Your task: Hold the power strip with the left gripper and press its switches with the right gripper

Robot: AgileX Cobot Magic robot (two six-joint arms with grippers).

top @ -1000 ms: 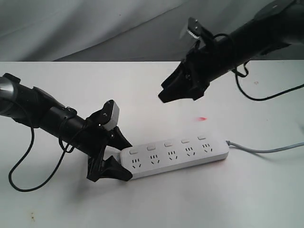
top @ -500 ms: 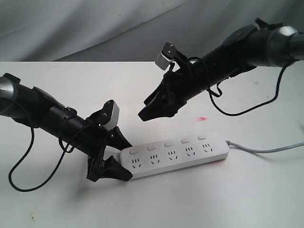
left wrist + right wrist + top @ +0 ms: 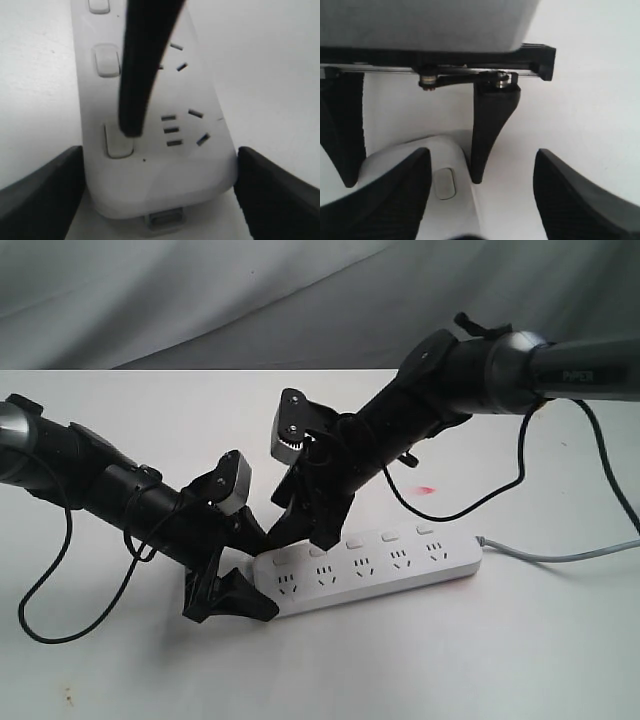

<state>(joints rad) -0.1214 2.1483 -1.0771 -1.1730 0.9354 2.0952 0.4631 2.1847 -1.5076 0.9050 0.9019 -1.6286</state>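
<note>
The white power strip lies on the white table, its row of switches along the far edge. My left gripper is shut on its left end; in the left wrist view the black fingers press both sides of the strip. My right gripper hangs open just above that same end. One of its fingers has its tip at the end switch; I cannot tell whether it touches. In the right wrist view that switch sits between the spread right gripper fingers.
The strip's thin grey cable runs off to the right. A small red spot marks the table behind the strip. Black arm cables loop near both arms. A grey cloth backdrop hangs behind the table.
The right arm has swung down and to the left, from above the strip's middle to its left end, and its jaws have spread wider. The left gripper and the strip have not moved.
</note>
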